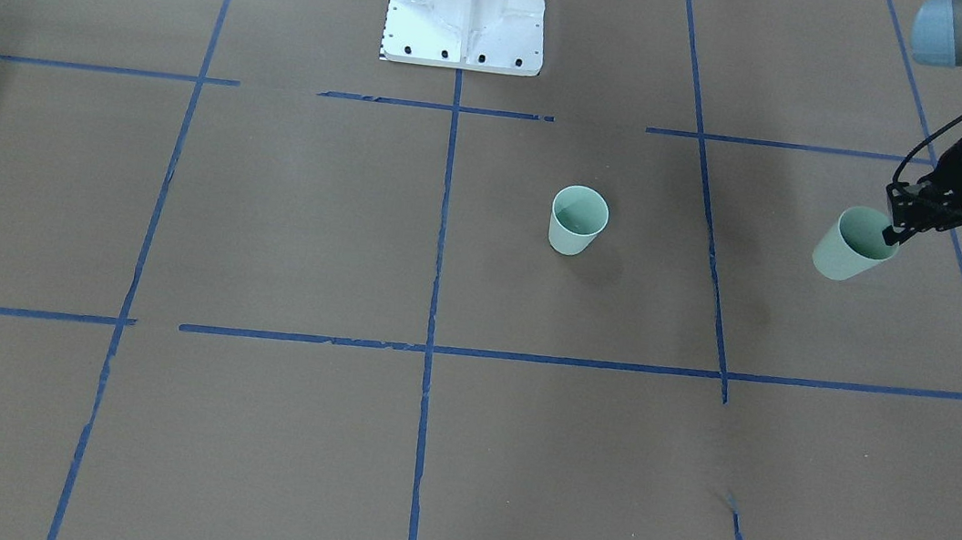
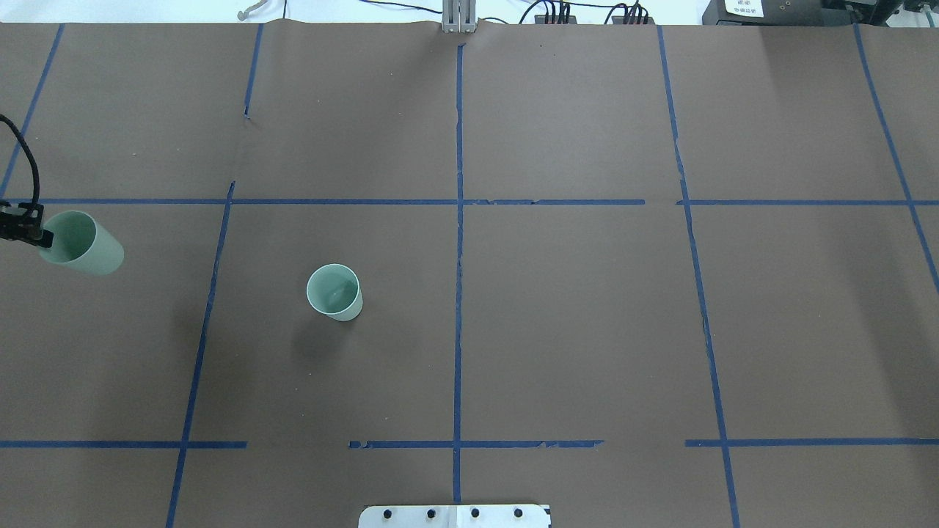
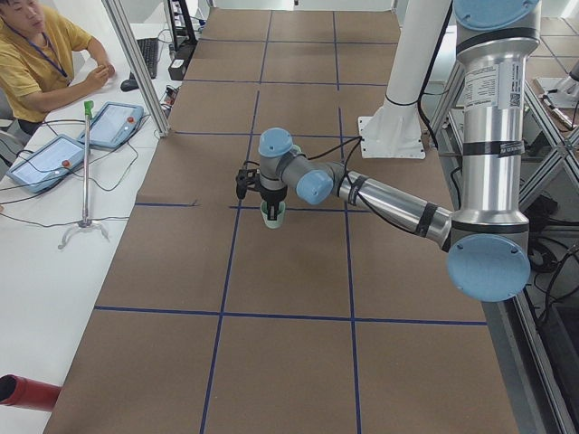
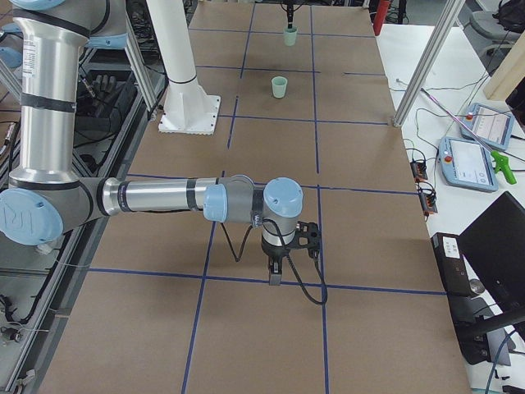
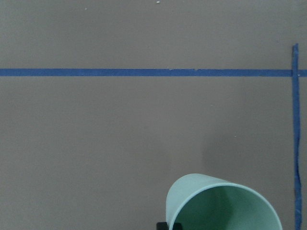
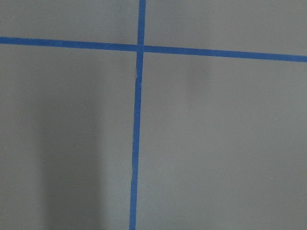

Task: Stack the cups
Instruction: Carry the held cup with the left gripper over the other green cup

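One cup [image 1: 850,251] hangs tilted just under the left gripper [image 1: 892,234], off the table [image 1: 265,234], pinched tight by its rim with one finger inside; the other cup [image 1: 578,220] stands mouth up, well away toward the robot's right. We think we should carry our cup right above that one, tip it straight and go down slowly. The left wrist camera shows only our cup's mouth, the front camera shows both cups, and the right gripper [image 4: 275,275] shows only from the side, so we cannot tell if it is open.
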`<move>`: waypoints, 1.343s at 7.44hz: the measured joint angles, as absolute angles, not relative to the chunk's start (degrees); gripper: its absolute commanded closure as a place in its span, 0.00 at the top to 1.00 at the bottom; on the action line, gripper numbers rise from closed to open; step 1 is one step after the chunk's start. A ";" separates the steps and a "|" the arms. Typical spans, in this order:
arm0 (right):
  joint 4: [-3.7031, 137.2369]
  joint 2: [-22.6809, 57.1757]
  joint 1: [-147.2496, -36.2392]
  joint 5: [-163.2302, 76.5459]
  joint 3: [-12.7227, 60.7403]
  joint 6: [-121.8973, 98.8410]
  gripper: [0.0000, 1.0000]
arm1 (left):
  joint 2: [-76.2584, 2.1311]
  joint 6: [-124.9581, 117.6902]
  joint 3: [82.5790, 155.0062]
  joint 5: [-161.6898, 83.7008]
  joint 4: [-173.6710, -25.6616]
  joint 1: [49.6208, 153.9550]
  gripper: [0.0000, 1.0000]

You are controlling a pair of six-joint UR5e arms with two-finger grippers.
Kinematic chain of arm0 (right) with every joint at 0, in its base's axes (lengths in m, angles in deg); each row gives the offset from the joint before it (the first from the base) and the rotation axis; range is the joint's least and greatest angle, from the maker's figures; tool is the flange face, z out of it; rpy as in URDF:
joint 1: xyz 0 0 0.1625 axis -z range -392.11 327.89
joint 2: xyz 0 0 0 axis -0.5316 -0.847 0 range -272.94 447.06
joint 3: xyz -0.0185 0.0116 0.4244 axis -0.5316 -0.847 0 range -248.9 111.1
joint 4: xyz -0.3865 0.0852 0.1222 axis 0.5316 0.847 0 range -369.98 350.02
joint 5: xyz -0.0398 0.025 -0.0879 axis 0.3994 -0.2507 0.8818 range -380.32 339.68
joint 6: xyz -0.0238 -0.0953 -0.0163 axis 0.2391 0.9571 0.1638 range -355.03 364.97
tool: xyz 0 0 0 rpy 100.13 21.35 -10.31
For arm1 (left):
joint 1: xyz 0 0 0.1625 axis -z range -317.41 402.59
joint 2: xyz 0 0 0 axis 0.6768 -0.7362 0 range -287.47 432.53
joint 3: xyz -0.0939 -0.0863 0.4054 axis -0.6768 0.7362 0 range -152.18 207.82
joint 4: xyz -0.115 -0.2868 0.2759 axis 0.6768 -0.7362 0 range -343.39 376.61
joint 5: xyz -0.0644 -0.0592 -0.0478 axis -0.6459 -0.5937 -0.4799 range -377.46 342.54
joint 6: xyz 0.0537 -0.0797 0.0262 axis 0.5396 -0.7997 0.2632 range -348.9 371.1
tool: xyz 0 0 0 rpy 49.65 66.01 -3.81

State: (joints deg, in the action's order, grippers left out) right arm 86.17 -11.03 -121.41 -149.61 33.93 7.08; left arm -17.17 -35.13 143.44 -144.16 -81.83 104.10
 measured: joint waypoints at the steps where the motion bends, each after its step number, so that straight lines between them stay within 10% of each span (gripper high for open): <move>1: 86.17 -11.03 -121.43 -149.61 33.93 7.08 1.00 | -22.36 -41.09 145.62 -144.13 -76.40 103.21 0.00; 10: 86.17 -11.03 -121.43 -149.61 33.93 7.08 1.00 | -41.51 -74.90 141.39 -137.75 -71.47 82.91 0.00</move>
